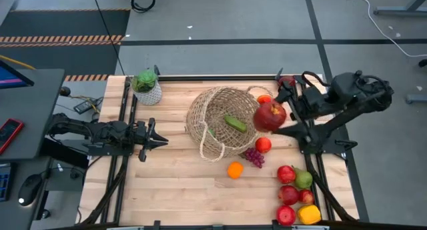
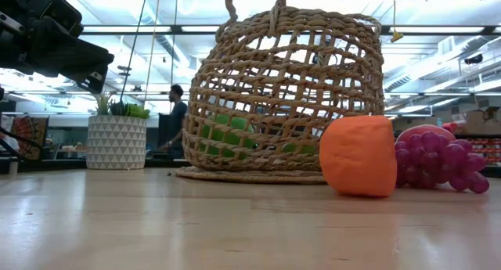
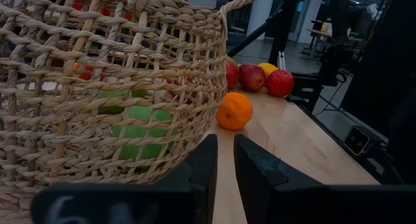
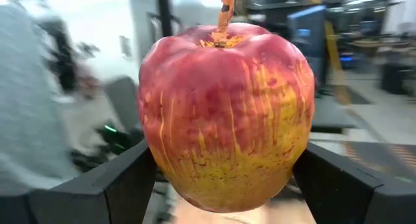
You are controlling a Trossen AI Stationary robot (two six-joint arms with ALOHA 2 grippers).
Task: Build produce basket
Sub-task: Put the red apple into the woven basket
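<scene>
Right gripper (image 1: 279, 115) clamped on a red apple (image 1: 269, 116), held at the basket (image 1: 220, 120) rim, mid-table toward the far edge. Cucumber (image 1: 234, 123) already inside. Orange (image 1: 235, 170), grapes (image 1: 255, 157) and near-right corner pile remain. Left gripper (image 1: 157, 140) idle, fingers nearly closed, empty.

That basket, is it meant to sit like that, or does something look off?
The basket stands upright on its base, its opening facing up in the high view, with a cucumber inside. The right hand holds a red apple above its rim.

Basket (image 2: 286, 94) handles cropped overhead (low view); green produce (image 2: 227, 135) half-hidden behind weave.
</scene>
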